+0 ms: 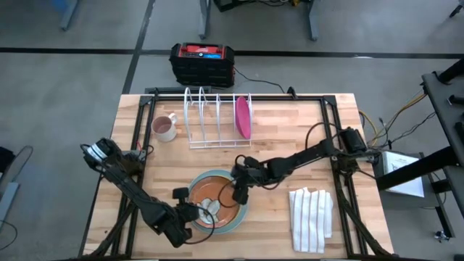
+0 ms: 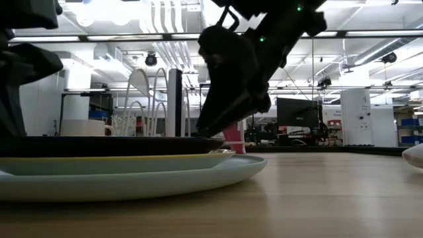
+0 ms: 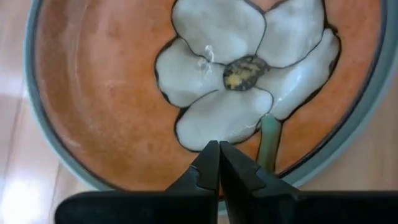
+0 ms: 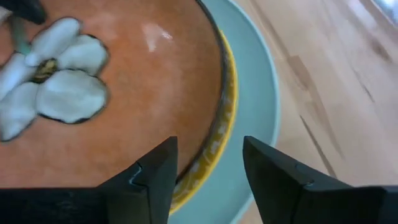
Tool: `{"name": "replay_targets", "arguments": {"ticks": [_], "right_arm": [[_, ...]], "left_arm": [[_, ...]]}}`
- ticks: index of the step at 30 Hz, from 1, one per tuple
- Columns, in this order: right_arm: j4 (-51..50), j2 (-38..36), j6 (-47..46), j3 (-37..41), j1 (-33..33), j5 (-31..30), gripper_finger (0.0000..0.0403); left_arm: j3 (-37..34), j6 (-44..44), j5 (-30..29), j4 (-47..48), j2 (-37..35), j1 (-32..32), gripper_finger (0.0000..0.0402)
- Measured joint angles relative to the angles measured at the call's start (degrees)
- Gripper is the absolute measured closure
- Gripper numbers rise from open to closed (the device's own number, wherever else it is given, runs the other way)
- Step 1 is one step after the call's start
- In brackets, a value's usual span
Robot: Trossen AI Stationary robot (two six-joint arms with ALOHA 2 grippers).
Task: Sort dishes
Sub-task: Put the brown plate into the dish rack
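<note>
On the wooden table [image 1: 290, 138], a wire rack [image 1: 206, 119]; grey floor [image 1: 87, 65] beyond

Plates: 3 stacked, 1 racked

Stack lies flat on table, nearer front edge than white wire rack [image 1: 217, 119]: orange-brown plate [image 1: 210, 194] w/ white flower, dark rim, on top; yellow plate [image 4: 219, 134] under it, only rim edge showing; larger pale teal plate [image 1: 240, 215] at bottom, sticking out all round. Magenta-pink plate [image 1: 243, 116] stands upright on edge in rack's right-end slot.
</note>
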State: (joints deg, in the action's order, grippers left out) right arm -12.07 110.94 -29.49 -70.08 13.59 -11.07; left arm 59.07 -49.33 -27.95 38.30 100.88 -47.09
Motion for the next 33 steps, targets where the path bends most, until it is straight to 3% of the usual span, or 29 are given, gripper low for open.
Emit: {"name": "replay_targets", "arguments": {"ticks": [8,20,29,33], "right_arm": [[0.35,0.58,-1.70,-0.07,-1.64,6.52,0.0200],[0.76,0.58,-3.35,0.78,-2.04,7.63,0.0177],[7.55,0.58,-4.09,1.41,-2.30,19.53,0.0192],[7.98,0.63,-4.12,1.41,-2.70,20.17,0.0207]], "left_arm": [[0.05,-1.79,-2.41,-0.81,2.38,-0.02,0.0401],[-0.28,-5.46,-7.55,-3.35,7.13,0.14,0.0402],[-0.63,-6.67,-12.06,-7.68,7.59,0.82,0.0402],[-0.69,-7.19,-14.43,-8.34,7.72,0.98,0.0401]]}}
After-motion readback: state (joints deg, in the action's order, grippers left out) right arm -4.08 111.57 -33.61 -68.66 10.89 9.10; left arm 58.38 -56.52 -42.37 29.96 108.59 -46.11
